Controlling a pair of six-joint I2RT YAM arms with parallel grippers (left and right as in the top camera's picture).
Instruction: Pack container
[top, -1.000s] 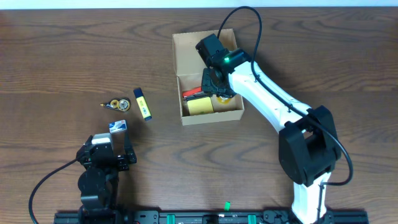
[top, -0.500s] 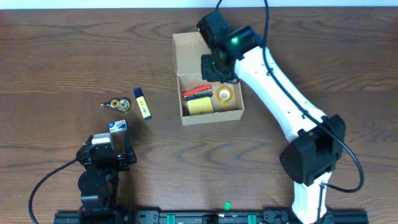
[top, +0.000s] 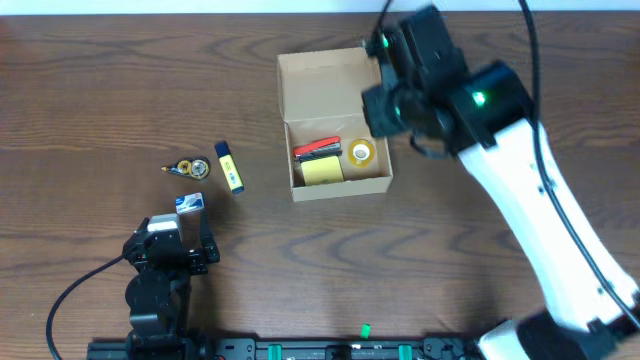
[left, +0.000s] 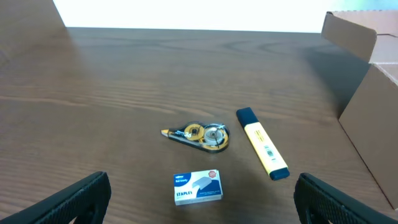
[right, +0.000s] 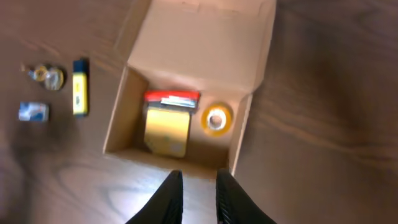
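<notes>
Surface: a dark wood-grain table is carrying everything. Beyond its far edge only a bright, pale strip is showing.

Container: the box is sitting at the middle of the far half, its lid lying open and flat toward the far edge. Inside, a red item is lying along the back wall, a yellow pad is resting just in front of it, and a tape roll is lying flat to their right.

Surroundings: left of the box, apart from it, a highlighter, a correction tape and a staples box are lying loose.

Arms: the right pincer is hanging above the box's near wall, jaws narrow and gripping nothing. The white right arm is overhanging the box's right side. The left pincer is resting near the front edge, jaws wide, facing the staples box.
</notes>
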